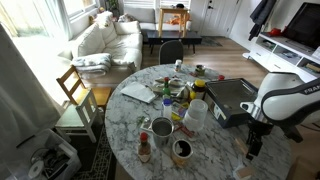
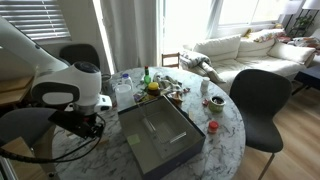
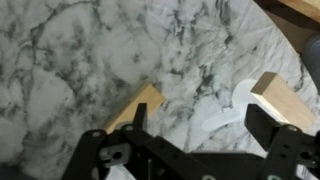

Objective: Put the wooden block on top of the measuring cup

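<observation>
End effector jaws apart above marble table, wooden block by one fingertip

A round marble counter holds a crowd of things. In an exterior view a dark tray lies by its far edge. A grey mug stands near the middle, with a white tumbler just beside it. Toward the near edge stand a dark cup and a red-capped bottle. Papers lie by the edge nearest a wooden chair. Beyond are a white sofa and a black chair.
</observation>
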{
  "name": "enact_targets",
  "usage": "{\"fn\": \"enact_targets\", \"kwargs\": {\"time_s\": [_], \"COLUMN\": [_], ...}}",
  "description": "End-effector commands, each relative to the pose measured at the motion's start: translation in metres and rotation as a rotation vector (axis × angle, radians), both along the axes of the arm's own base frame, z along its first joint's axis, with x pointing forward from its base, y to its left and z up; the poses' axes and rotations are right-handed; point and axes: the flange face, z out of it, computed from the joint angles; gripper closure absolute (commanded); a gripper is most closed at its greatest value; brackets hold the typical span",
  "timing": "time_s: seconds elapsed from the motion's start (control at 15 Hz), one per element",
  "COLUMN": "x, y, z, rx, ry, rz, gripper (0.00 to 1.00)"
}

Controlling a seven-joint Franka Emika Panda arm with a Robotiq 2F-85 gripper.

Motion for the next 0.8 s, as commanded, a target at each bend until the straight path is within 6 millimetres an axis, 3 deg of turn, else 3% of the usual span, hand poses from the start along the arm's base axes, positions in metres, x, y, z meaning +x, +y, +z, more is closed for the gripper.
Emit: {"fn": "enact_targets", "kwargs": {"time_s": [0.0, 0.6, 0.73], "x": [-0.004, -0.003, -0.003], "y": [-0.013, -0.031, -0.033], "z": [-0.013, -0.028, -0.031], "rx": [-0.03, -0.067, -0.074], "ry": [0.021, -0.028, -0.035], "rz": [-0.084, -0.17, -0.172], "gripper": [0.0, 0.0, 0.1]}}
